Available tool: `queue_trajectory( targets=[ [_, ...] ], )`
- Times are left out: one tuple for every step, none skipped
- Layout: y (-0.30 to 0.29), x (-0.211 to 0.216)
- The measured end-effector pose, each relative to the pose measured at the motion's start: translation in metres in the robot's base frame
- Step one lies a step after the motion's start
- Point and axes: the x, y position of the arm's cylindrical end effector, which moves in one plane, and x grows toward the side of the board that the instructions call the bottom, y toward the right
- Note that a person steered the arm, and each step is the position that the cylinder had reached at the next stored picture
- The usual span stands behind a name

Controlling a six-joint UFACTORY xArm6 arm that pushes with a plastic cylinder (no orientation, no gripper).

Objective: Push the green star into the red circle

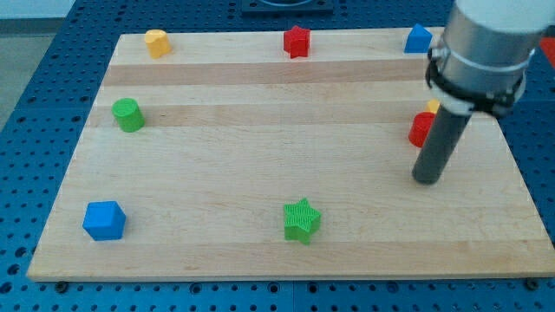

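Your green star (302,220) is a ridged, bright green block lying flat near the view's bottom edge of the wooden counter (260,147), about midway across. The red circle (421,129) sits at the view's right, partly hidden behind the rod, with a small yellow block (433,106) touching its top. You have no hand here, only my tip (427,179), resting just below the red circle and well apart from the star.
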Motion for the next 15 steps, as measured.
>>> queue_trajectory(
  targets=[
    [-0.033,0.046],
    [-0.079,0.082],
    [-0.125,0.101],
    [-0.169,0.091],
    [-0.174,0.071],
    [-0.152,0.057],
    [-0.125,0.053],
    [-0.122,0.029],
    [-0.148,0.028],
    [-0.181,0.021],
    [-0.181,0.006],
    [-0.153,0.000],
    [-0.122,0.000],
    [-0.099,0.000],
    [-0.083,0.000]
  ],
)
